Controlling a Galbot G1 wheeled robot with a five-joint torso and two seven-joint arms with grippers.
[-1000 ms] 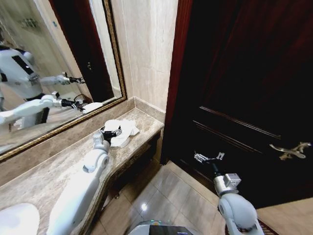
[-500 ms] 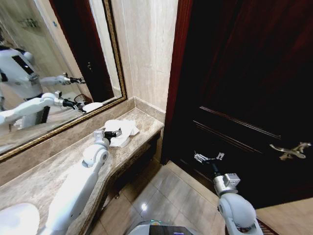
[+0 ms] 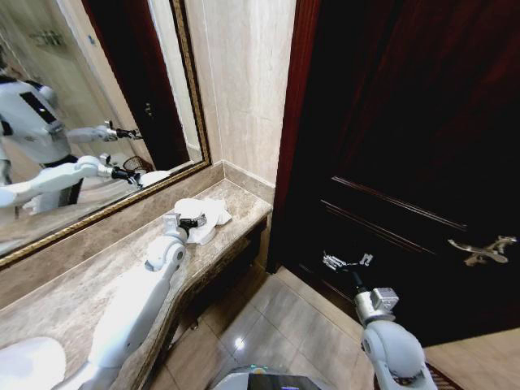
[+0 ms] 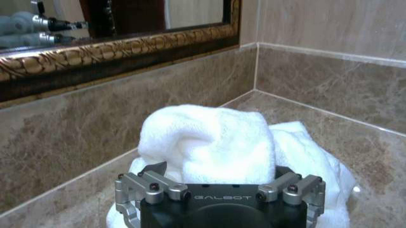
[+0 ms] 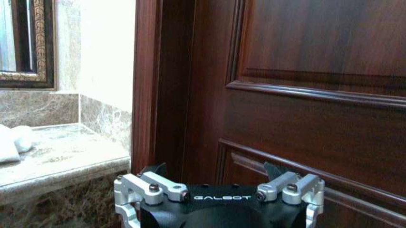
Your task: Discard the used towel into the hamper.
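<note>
The used towel [image 3: 203,216] is a crumpled white heap at the far corner of the marble counter [image 3: 97,284], below the mirror. My left gripper [image 3: 193,222] is low over the counter at the towel's near side. In the left wrist view the towel [image 4: 209,142] bulges up between the spread fingers of the left gripper [image 4: 219,168], which stands open. My right gripper [image 3: 348,262] hangs open in front of the dark wooden door, holding nothing; the right wrist view shows it [image 5: 214,171] facing the door panel. The hamper is partly in view, in the mirror and at the bottom right of the head view.
A gold-framed mirror [image 3: 97,122] runs along the wall behind the counter. A dark wooden door [image 3: 406,146] with a brass handle [image 3: 485,249] fills the right side. Tiled floor [image 3: 276,325] lies between the counter and the door. A white basin [image 3: 28,366] sits at the counter's near end.
My left arm has come down a little, bringing the gripper lower at the towel. The right arm has not moved.
</note>
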